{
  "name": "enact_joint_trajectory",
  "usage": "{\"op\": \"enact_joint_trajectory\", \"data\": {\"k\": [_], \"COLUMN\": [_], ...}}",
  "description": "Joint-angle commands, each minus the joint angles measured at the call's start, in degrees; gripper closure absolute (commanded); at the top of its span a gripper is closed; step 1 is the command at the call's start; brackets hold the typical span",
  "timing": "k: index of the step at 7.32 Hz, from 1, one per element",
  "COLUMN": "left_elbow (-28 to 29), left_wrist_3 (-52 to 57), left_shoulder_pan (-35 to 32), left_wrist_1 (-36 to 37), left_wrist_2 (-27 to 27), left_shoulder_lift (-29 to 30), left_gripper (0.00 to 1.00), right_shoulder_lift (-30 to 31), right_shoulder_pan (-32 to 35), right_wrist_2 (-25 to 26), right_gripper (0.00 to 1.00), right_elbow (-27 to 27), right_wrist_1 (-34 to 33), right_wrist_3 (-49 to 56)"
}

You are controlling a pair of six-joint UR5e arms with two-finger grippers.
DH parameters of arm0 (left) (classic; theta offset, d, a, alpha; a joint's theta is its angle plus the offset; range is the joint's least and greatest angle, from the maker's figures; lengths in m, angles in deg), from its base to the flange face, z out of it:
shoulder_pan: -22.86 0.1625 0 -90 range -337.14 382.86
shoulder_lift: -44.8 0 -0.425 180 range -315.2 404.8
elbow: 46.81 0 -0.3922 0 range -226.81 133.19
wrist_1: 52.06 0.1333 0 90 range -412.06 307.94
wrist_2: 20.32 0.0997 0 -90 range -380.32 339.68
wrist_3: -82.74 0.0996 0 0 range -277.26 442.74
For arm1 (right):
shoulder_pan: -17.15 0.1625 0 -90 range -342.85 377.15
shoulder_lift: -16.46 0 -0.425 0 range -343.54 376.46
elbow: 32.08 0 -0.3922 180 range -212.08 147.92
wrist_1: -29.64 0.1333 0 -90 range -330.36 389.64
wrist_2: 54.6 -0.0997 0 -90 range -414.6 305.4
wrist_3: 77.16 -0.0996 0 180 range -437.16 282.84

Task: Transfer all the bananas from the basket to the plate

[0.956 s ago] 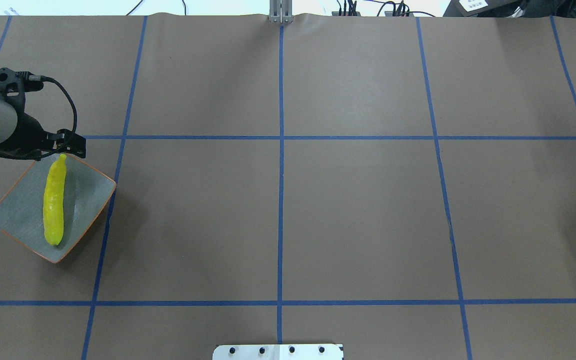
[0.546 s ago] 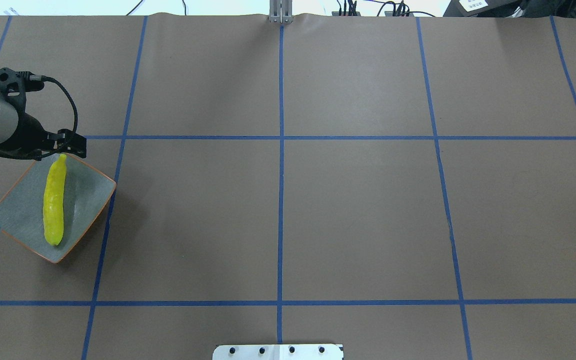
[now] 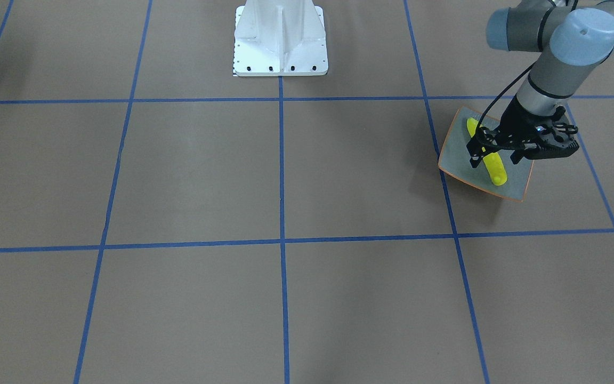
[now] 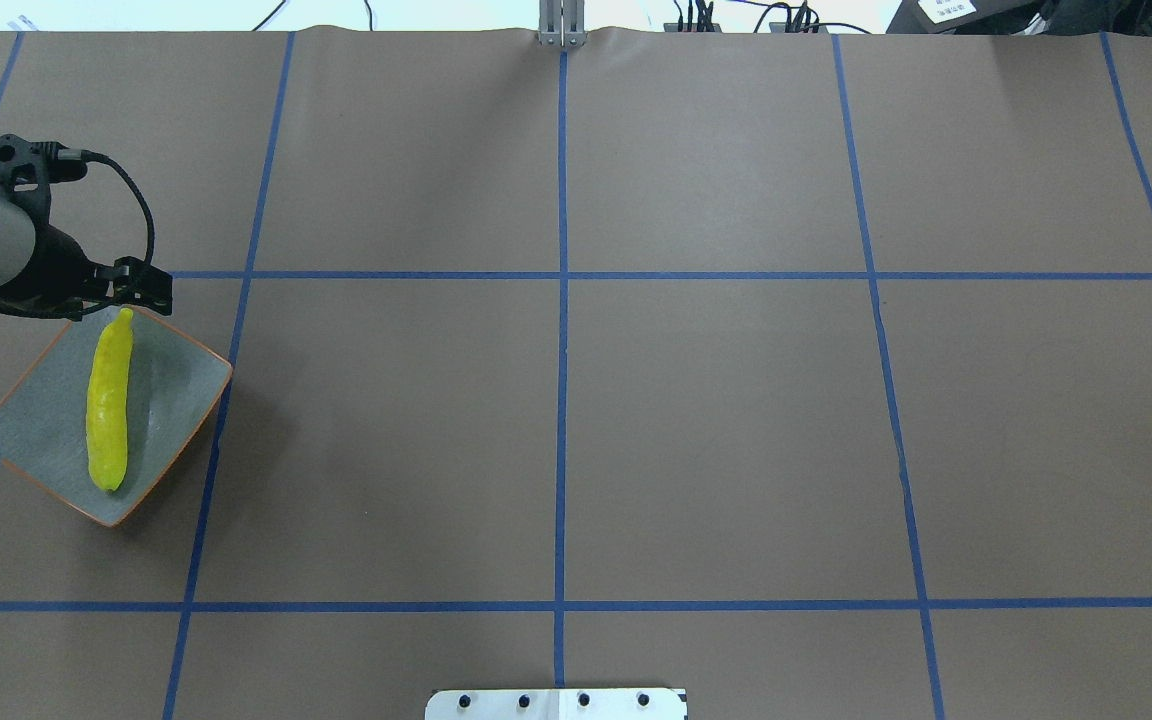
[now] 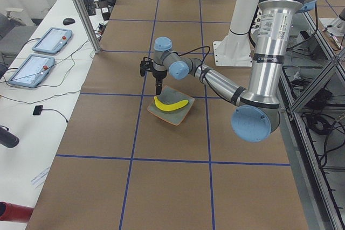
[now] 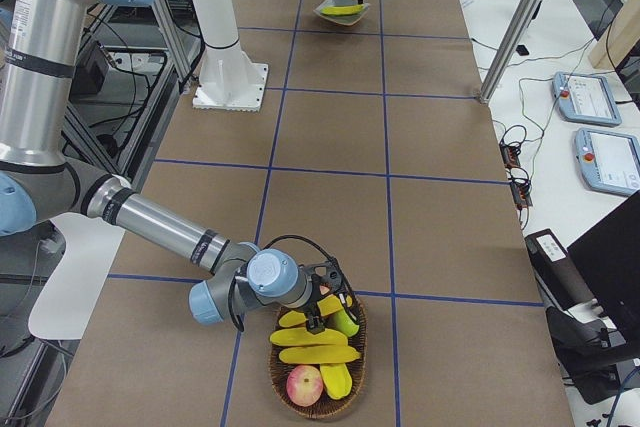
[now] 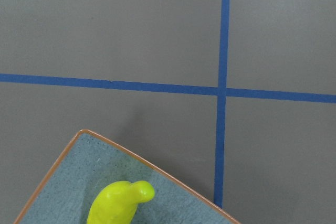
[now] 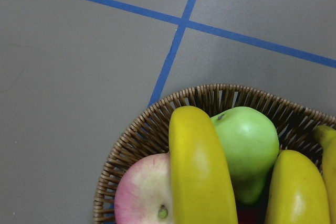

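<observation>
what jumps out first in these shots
A bright yellow banana lies on the grey-blue plate on the robot's far left, with the open left gripper just above it. Far to its right, a wicker basket holds more bananas, an apple and a green pear.

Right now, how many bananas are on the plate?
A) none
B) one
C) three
B, because just one banana lies on the plate.
</observation>
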Motion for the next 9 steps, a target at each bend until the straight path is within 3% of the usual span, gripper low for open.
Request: {"op": "enact_joint_trajectory", "data": {"k": [1, 2, 3, 7, 9], "left_elbow": [-0.1, -0.1, -0.1, -0.4, -0.4], "left_wrist_3": [0.0, 0.0, 0.0, -1.1, -1.2], "left_shoulder_pan": [-0.1, -0.1, -0.1, 0.0, 0.2], "left_wrist_1": [-0.1, -0.1, -0.1, -0.1, -0.1], "left_wrist_2": [0.0, 0.1, 0.1, 0.0, -0.1], "left_shoulder_lift": [-0.1, -0.1, -0.1, 0.0, 0.1], "left_gripper": [0.00, 0.00, 0.00, 0.00, 0.00], "right_shoulder_lift": [-1.2, -1.3, -1.6, -1.7, -1.9], "right_shoulder_pan": [0.0, 0.0, 0.0, 3.1, 3.3], "right_wrist_2": [0.1, 0.0, 0.0, -7.5, -8.5], "right_gripper": [0.42, 0.64, 1.00, 1.00, 1.00], "right_elbow": [2.0, 2.3, 2.2, 0.6, 0.2], "right_wrist_1": [0.1, 0.1, 0.0, -0.1, -0.2], "right_wrist_3": [0.3, 0.3, 0.2, 0.1, 0.0]}}
